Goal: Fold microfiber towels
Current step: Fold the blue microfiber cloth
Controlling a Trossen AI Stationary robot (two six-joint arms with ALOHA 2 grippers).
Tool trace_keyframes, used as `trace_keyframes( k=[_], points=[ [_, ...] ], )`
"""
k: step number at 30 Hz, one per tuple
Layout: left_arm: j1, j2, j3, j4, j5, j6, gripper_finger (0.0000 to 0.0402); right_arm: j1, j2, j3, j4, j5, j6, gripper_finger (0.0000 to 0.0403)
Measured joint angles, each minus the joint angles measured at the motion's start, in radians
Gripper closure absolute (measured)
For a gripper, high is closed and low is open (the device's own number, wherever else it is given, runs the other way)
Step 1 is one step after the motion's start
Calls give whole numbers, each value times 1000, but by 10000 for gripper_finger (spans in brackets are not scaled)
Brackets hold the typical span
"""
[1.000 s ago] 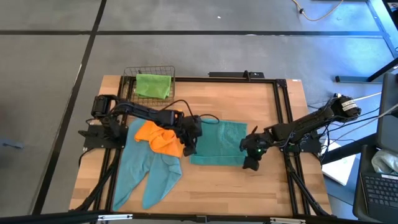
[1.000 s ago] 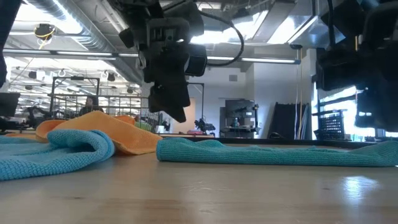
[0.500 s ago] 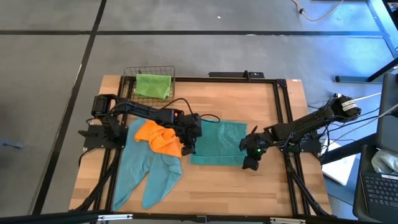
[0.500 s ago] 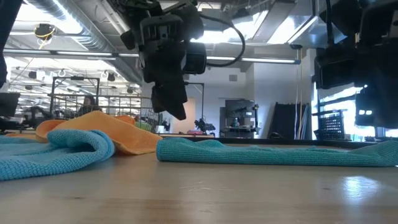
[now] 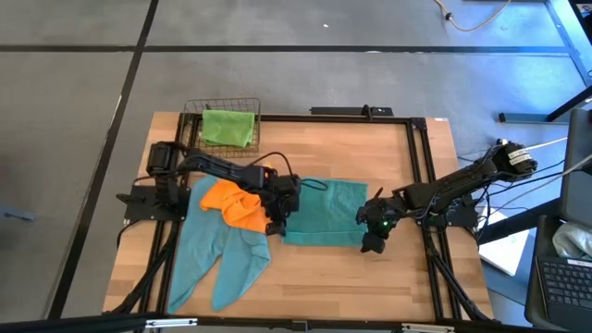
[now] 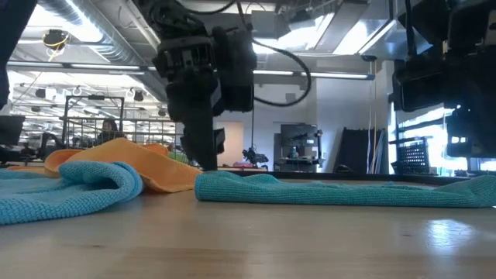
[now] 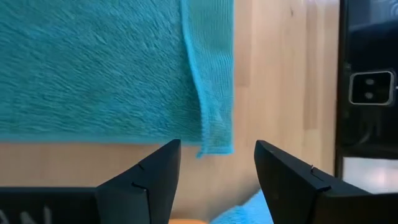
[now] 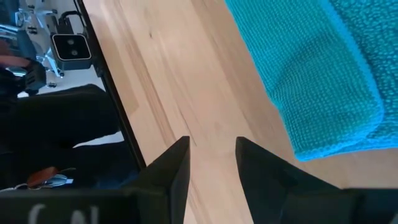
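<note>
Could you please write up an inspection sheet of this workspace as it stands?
Surface: light wooden table, black frame rails.
Job's things: flat teal microfiber towel at centre; crumpled orange towel over a light blue towel; lime green towel in wire basket.
Clutter: nothing seen.
Grippers: left gripper open, low at the teal towel's corner; right gripper open, empty, at its other edge.
Cables: black cable along left arm.
Surroundings: grey floor, laptop.

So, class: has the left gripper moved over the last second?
Yes. In the low view the left gripper has dropped toward the table, reaching the near-left corner of the flat teal towel. The orange towel has stayed put.
</note>
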Motion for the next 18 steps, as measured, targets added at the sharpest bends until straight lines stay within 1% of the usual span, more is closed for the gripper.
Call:
trace_keyframes(
  k=[10,18],
  points=[
    [-26,47,0,-6,60,-73,204,0,0,0,2,15,-2,271],
    [-51,47,0,-8,27,-74,204,0,0,0,-2,37,-14,271]
  ],
)
